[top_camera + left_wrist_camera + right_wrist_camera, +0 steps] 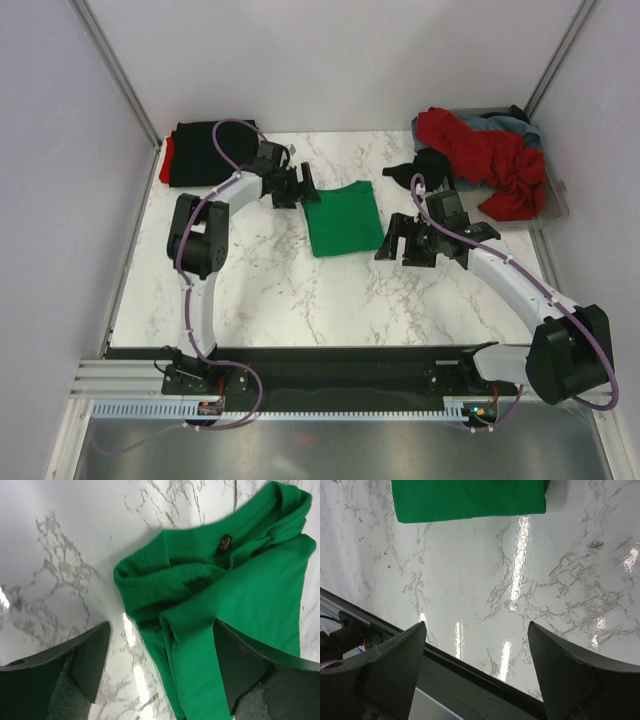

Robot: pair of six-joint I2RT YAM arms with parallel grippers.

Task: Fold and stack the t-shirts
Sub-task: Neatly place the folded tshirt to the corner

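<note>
A folded bright green t-shirt [343,218] lies on the marble table [270,290] at its middle. My left gripper [303,187] is open at the shirt's far left corner; in the left wrist view the green shirt [240,600] with its collar label lies between and beyond the open fingers [90,655]. My right gripper [392,240] is open and empty just right of the shirt; the right wrist view shows the shirt's edge [470,500] ahead. A folded black shirt over a red one [200,150] lies at the back left. Red [490,160], black and grey-blue shirts are heaped in the tray.
The grey tray [555,195] sits at the back right corner. Metal frame posts stand at both back corners. A black bar [330,365] runs along the near table edge, also showing in the right wrist view [470,670].
</note>
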